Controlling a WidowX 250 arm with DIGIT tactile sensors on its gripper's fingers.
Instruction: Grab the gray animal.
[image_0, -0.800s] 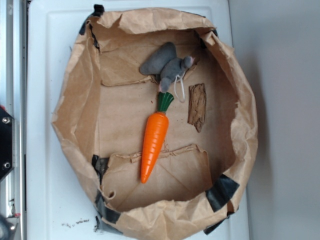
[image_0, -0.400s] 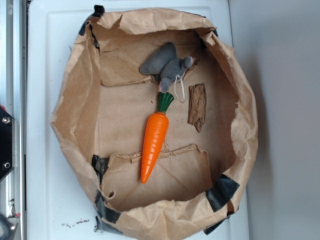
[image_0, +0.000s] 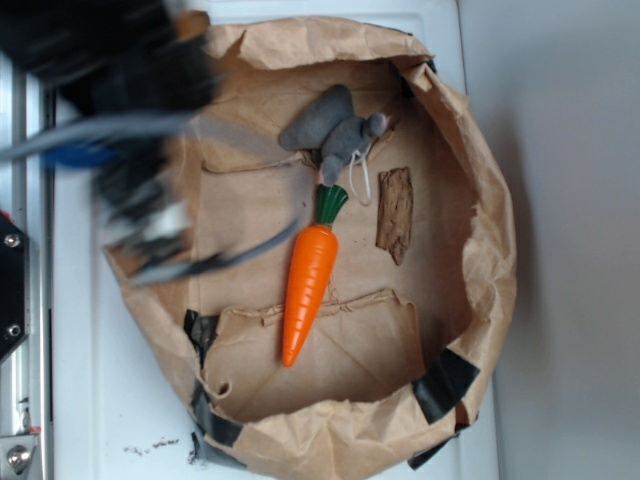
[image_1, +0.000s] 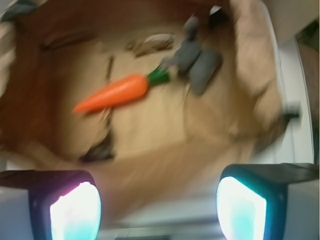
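All around the carrot (image_0: 308, 280), spreading out a white table (image_0: 80, 400) and, on it, a crumpled brown paper bag (image_0: 480, 250) opened up into a shallow walled tray, with black tape (image_0: 443, 382) patching its corners. Looming up and to the left of the carrot in the exterior view, smearing into a dark blur over the bag's left wall: the robot arm (image_0: 130, 130), too blurred for making out details. Framing the bottom of the wrist view, well short of the carrot (image_1: 115, 93), with the gripper (image_1: 157, 207) released, its two glowing fingers (image_1: 75, 210) standing wide apart and clasping nothing. Lying flat on the bag floor, pointing its orange tip away from the gray things and its green leaves toward them. Resting just beyond those leaves and a little to their left, clear of the bag's wall: a plain dark gray lump (image_0: 318, 115), pressing against the mouse's side. Sitting to the right of the carrot's leafy end, apart from it: a brown bark-like scrap (image_0: 394, 213). Lying directly past the carrot's green top, nose down toward the leaves and meeting or nearly meeting them (cannot tell which): the gray animal (image_0: 347, 140), a small plush mouse with pinkish ears, untouched, also showing softly in the wrist view (image_1: 187, 50). Trailing from the mouse beside the carrot's leaves: a thin white string tail (image_0: 362, 180).
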